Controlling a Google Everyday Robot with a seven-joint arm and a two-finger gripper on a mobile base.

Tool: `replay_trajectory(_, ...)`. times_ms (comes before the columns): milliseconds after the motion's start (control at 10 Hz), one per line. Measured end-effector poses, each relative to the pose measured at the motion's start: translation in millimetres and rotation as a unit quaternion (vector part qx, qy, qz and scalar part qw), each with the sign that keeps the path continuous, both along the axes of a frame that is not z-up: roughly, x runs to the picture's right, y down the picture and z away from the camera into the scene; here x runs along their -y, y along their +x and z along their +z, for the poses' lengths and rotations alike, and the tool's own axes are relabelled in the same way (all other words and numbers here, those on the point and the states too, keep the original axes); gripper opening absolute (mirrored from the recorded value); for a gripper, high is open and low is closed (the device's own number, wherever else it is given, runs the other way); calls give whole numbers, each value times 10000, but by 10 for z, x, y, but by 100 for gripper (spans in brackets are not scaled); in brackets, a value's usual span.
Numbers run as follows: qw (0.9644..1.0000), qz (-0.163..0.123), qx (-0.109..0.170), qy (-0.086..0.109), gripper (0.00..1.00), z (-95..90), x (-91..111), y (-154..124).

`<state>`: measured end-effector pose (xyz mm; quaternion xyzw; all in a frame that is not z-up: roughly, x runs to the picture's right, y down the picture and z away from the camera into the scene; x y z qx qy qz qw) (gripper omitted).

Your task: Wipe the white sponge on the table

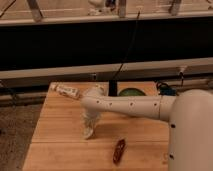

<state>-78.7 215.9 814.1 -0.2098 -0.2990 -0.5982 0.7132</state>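
Mid-desk, the end effector points down onto one white sponge, grip unclear; bare wood left, one brown packet, one tube.

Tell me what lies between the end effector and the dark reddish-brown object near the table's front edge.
Camera view: only bare light-brown wooden table between end effector and dark reddish-brown object.

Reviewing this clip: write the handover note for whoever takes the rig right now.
Gripper: pointed down at the light-brown wooden plank table, left of centre. The small off-white sponge shows at its tip, against the wood.
Nearby: white labelled tube at the back left, dark reddish oblong item near the front.
Done: sponge brought to the surface.
Left: wiping strokes; how much is wiped cannot be told.
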Motion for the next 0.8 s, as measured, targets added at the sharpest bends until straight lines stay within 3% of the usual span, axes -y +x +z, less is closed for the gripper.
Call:
replay_trajectory(400,9999,-74,-60,-92,0,-207,-204,146)
replay_trajectory(800,9988,-316,296,-224,0,-381,-424,-152)
